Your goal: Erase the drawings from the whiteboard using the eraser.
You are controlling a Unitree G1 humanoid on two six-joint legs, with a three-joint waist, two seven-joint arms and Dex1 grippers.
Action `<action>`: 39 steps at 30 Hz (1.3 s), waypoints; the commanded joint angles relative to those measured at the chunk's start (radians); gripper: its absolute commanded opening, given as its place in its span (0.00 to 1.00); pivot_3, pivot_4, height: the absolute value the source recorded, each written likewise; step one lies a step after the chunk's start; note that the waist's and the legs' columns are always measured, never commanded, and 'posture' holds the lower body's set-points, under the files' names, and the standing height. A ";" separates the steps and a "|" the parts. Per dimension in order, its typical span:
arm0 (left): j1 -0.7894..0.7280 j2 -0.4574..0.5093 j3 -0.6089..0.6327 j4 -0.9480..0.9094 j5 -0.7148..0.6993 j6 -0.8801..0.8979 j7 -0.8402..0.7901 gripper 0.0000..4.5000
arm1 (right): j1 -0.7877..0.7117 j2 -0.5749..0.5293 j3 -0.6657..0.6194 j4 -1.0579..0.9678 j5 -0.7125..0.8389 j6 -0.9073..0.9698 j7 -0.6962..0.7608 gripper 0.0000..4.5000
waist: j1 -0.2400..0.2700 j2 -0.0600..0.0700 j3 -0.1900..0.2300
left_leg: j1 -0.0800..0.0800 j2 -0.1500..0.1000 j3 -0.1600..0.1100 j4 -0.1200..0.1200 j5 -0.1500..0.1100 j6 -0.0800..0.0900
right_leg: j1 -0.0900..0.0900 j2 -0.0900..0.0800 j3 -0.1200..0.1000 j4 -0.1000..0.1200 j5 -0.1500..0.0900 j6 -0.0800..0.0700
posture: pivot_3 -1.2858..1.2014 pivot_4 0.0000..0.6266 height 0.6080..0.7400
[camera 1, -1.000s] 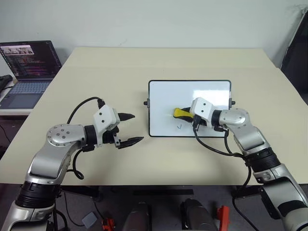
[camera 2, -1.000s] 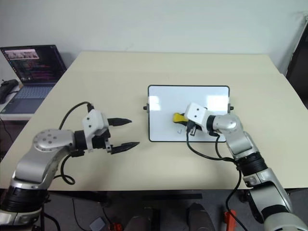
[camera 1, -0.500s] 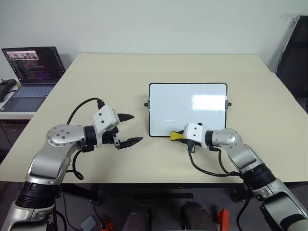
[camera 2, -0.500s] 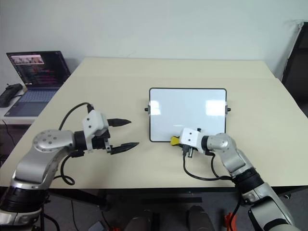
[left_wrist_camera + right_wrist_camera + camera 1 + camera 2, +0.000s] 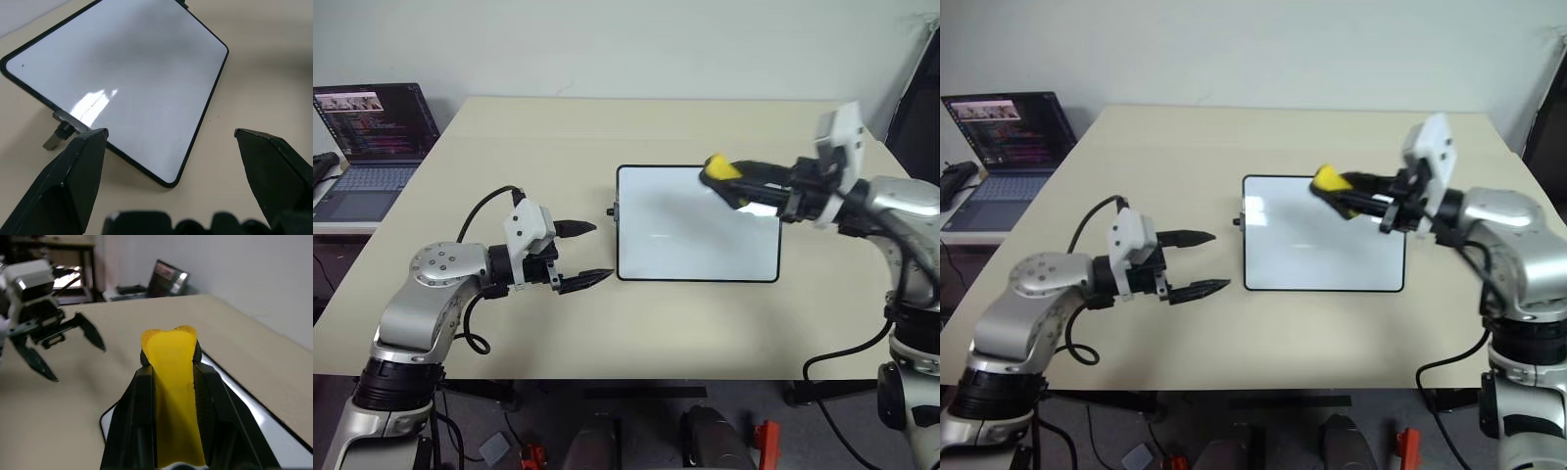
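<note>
Right gripper (image 5: 1356,201) clamped tight on eraser (image 5: 1330,180), raised in air above far part of whiteboard (image 5: 1322,257), clear of surface. Left gripper (image 5: 585,255) spread wide, empty, just beside board's left short edge. Whiteboard flat mid-table, long axis left-right. Drawings: none visible; surface looks clean. Right arm nearer, directly over board.

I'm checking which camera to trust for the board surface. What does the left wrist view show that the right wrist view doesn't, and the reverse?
Left wrist view alone: nearly the whole whiteboard with one side knob, its white face bare of pen marks.

Right wrist view alone: the yellow eraser clamped in the right gripper, the laptop, and the left gripper seen from outside, jaws apart.

Both: the tan table and part of the board's black frame.
</note>
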 commanded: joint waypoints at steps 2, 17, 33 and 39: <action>-0.037 -0.040 -0.048 -0.017 0.002 -0.021 -0.012 1.00 | 0.050 -0.083 -0.091 0.141 -0.076 -0.038 -0.114 0.15 | 0.008 0.000 0.000 | 0.000 -0.001 0.001 0.000 0.000 0.000 | 0.000 -0.001 0.001 0.000 0.000 0.001 | 0.52 0.24 1.00; -0.119 -0.274 -0.269 -0.003 0.048 -0.056 -0.013 1.00 | 0.223 -0.193 -0.206 0.599 -0.211 0.018 -0.394 0.15 | -0.007 0.000 0.000 | 0.003 -0.003 0.007 0.001 0.000 0.001 | 0.001 0.002 0.006 0.002 0.000 0.001 | 0.52 0.24 1.00; -0.094 -0.296 -0.287 -0.009 0.084 -0.084 -0.017 1.00 | 0.208 -0.195 -0.143 0.769 -0.254 -0.123 -0.362 0.15 | -0.013 0.000 0.000 | 0.003 -0.003 0.008 0.001 0.000 0.001 | 0.001 0.003 0.008 0.002 0.000 0.002 | 0.52 0.24 1.00; -0.094 -0.292 -0.280 -0.002 0.084 -0.091 -0.017 1.00 | 0.197 -0.200 -0.126 0.775 -0.261 -0.150 -0.358 0.50 | -0.013 0.000 0.000 | 0.003 -0.003 0.008 0.001 0.000 0.001 | 0.001 0.003 0.008 0.002 0.000 0.002 | 0.52 0.24 1.00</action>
